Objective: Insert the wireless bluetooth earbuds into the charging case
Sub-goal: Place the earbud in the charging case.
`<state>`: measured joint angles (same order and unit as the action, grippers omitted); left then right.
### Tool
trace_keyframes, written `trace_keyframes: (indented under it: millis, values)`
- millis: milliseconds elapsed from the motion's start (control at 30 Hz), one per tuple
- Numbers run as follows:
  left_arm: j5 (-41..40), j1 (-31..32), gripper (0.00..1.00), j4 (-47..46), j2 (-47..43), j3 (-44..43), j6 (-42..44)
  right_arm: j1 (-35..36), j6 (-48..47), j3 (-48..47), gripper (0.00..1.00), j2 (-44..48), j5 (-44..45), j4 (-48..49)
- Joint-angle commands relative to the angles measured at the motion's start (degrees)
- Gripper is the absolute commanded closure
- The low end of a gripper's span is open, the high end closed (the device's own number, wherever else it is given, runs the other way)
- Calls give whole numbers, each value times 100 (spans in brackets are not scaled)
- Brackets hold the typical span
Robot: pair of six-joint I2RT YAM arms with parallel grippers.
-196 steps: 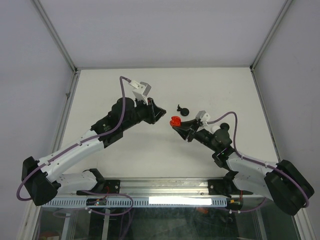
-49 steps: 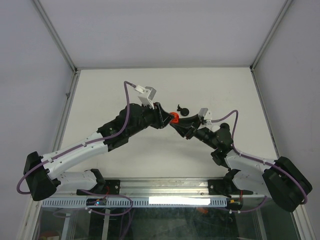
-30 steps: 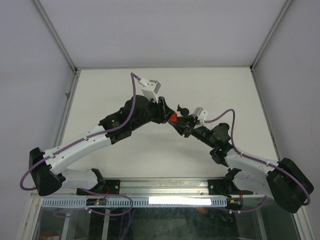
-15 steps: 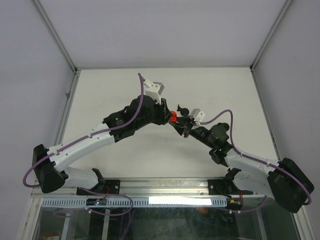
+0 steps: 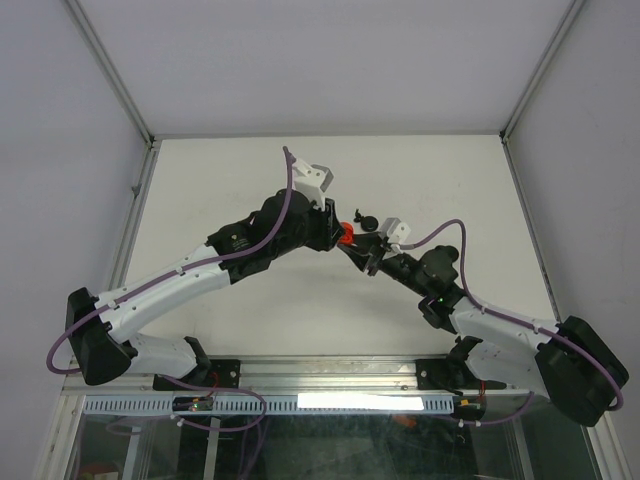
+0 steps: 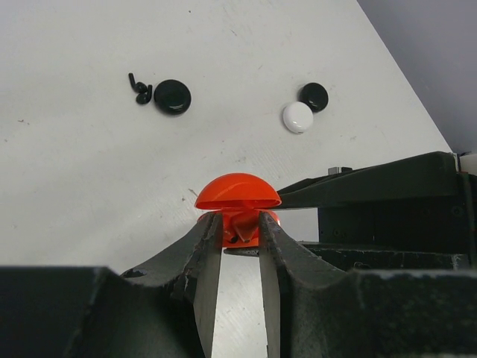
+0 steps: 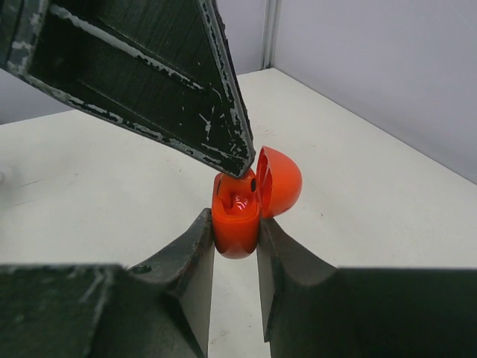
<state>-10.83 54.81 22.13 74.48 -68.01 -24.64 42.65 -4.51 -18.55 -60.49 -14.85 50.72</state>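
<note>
My right gripper [image 7: 236,227] is shut on the body of the red charging case [image 7: 236,216], holding it off the table with its lid [image 7: 279,181] hinged open. My left gripper [image 6: 240,224] meets it from the other side. Its fingertips pinch a red earbud [image 6: 242,224] at the case's open well, under the lid [image 6: 238,192]. In the top view both grippers meet at the case [image 5: 345,236] in mid-table. Two black earbuds [image 6: 139,90] lie loose on the table next to a black puck [image 6: 172,96].
A white puck [image 6: 297,117] and a second black puck [image 6: 314,96] lie side by side on the table beyond the case. The first black puck [image 5: 366,220] sits just behind the two grippers. Grey walls close the table [image 5: 250,320] on three sides.
The left arm swung right and came up to the case held by the right gripper. Over the last second its jaws narrowed around the red earbud. The right arm barely moved.
</note>
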Motion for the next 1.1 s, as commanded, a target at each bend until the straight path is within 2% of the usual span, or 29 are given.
trace_keyframes:
  millis: [0, 333, 533, 700, 800, 933, 1067]
  values:
    - [431, 66, 73, -193, -94, -279, 390, 32, 23, -220, 100, 178, -155, 336]
    - [875, 60, 71, -370, -53, -198, 541, 32, 134, -224, 100, 222, -335, 404]
    - [620, 56, 71, -419, -226, -157, 588, 32, 232, -151, 100, 222, -371, 540]
    - [491, -87, 63, -594, -631, 86, 716, 28, 370, -105, 100, 222, -525, 519]
    - [864, -427, 57, -645, -790, 266, 661, -23, 497, -86, 100, 200, -701, 586]
    - [1947, -1185, 51, -1015, -1048, 714, 328, -104, 681, -133, 100, 167, -1006, 667]
    - [2717, -1519, 43, -1338, -1163, 1000, 76, -133, 874, -191, 100, 128, -1230, 777]
